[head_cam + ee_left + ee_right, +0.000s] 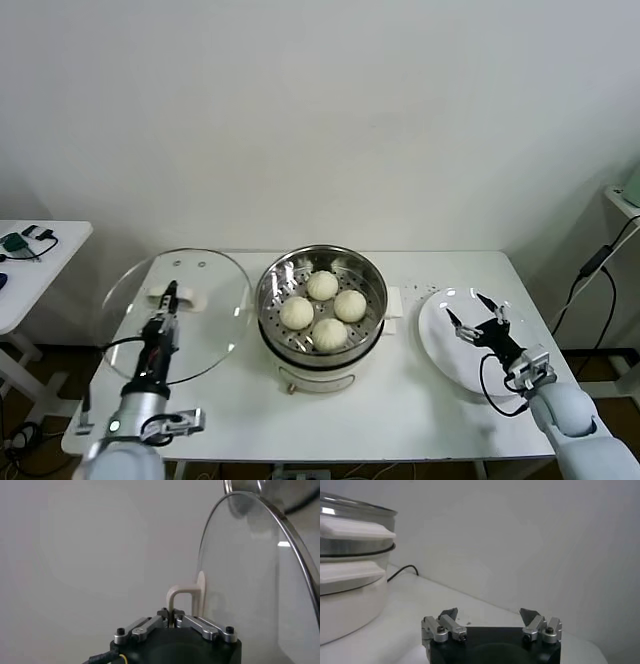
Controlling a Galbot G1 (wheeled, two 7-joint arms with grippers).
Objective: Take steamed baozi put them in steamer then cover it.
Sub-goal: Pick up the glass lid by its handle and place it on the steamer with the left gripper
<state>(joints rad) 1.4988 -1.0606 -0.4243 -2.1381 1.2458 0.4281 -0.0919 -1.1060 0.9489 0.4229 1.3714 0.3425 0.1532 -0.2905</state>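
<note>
So all four baozi (323,310) were sitting in the steamer (272,300) in the middle of the surface (400,400). The left pincer (169,294) was clamped on the white handle (186,597) of the cover (215,300), which was raised and tilted just left of the steamer, not on it yet. Over on the right, the right pincer (478,312) had its fingers spread apart, holding nothing, above the white plate (440,345).

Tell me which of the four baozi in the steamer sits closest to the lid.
The baozi on the steamer's left side, toward the lid held by the left end effector. The other three lie farther back, right or front.
</note>
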